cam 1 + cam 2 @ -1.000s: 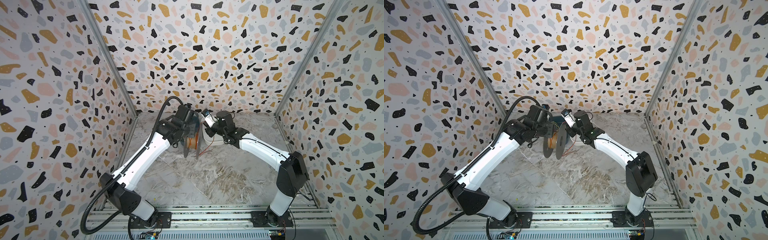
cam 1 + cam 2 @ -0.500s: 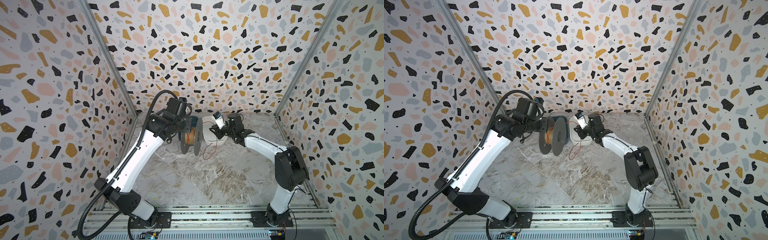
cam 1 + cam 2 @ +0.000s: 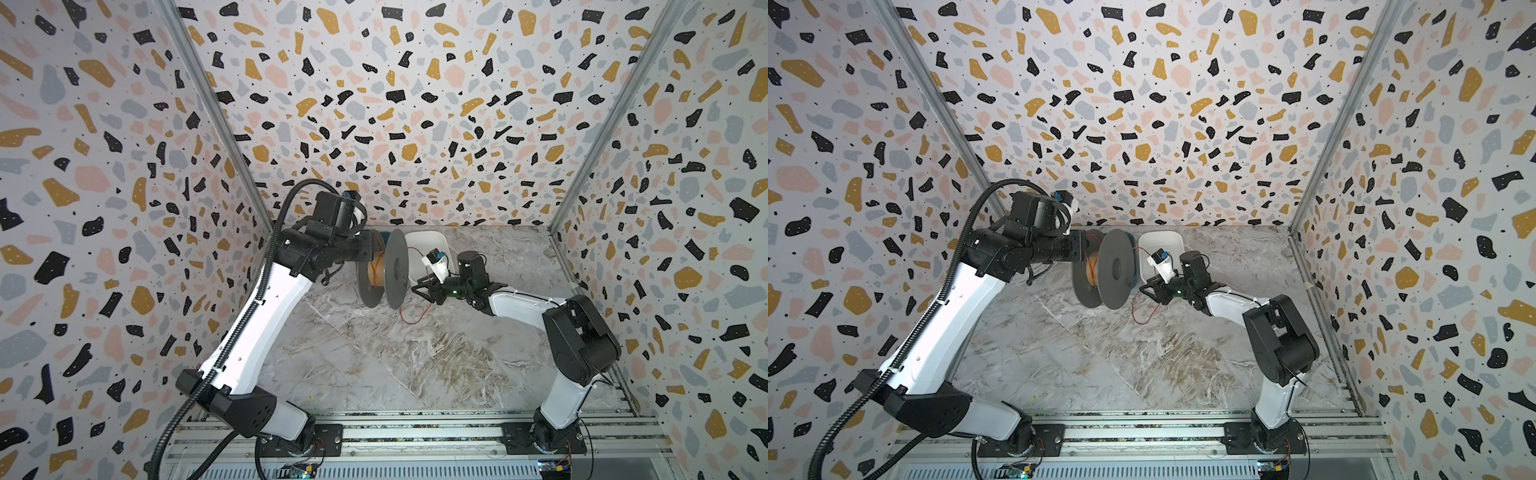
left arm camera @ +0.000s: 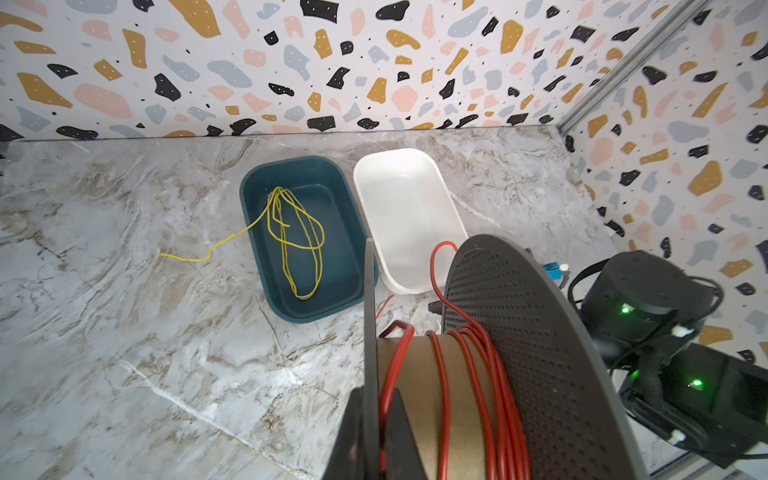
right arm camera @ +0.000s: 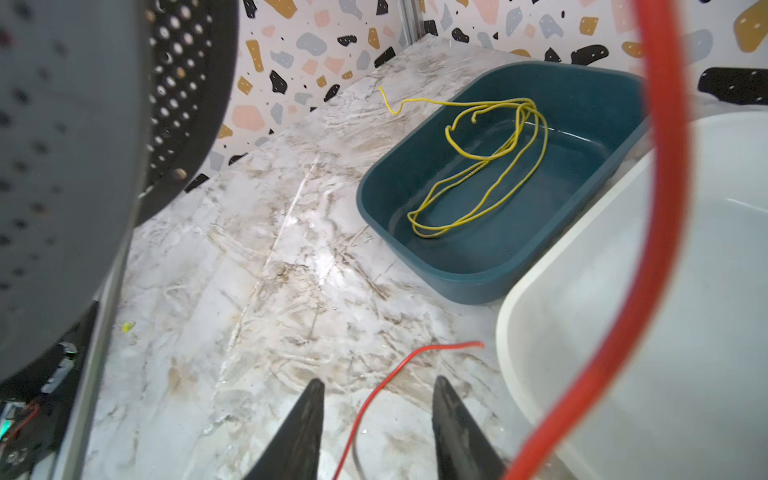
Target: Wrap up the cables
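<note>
Back near the far wall, the left gripper is clamping the thin rim of one flange of the spool, fingers pinched together on it, and is holding the spool upright on edge. Both flanges are showing as flat dark-grey discs, the nearer one peppered with tiny holes, and a plain brown cardboard core is running between them. The cables are sitting right on that core: glossy red wire, several turns bunching against the perforated flange (a couple of strands are crossing the core loosely). One strand is leaving the spool, arching up in front of the white tub and trailing down onto the veined marble tabletop, where its free end is lying. The right gripper is hovering low over that slack, its tapered black fingers standing apart with the wire passing between them, unpinched. Just beside the smooth, round-cornered white tub, a teal tub of the same shape is holding a loose coil of yellow wire, one tail spilling over its rim onto the marble.
</note>
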Robot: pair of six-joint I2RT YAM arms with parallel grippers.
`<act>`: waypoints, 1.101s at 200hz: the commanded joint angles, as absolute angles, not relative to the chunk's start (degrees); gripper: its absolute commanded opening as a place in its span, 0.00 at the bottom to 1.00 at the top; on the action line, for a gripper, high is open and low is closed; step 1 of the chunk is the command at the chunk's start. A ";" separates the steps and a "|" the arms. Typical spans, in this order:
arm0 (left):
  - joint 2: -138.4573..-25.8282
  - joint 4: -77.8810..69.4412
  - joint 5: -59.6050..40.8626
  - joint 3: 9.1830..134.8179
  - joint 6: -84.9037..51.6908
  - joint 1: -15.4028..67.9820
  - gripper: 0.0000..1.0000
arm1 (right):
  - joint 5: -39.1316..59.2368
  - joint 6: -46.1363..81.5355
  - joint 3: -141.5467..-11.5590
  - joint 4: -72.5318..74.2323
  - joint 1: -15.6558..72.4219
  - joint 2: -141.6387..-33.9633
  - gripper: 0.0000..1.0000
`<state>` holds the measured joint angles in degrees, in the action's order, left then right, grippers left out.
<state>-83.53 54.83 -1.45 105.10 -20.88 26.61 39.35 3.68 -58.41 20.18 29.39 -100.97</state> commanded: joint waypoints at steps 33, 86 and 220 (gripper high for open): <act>-79.45 45.68 -6.08 105.82 -25.77 25.75 0.00 | 41.92 11.06 -50.80 29.98 30.80 -92.98 0.48; -77.58 43.28 -6.94 106.86 -28.35 25.65 0.00 | 39.51 13.75 -45.28 33.50 31.07 -90.41 0.51; -75.74 40.80 -5.70 108.79 -30.11 25.31 0.00 | 33.83 16.47 -42.14 43.86 31.59 -98.01 0.39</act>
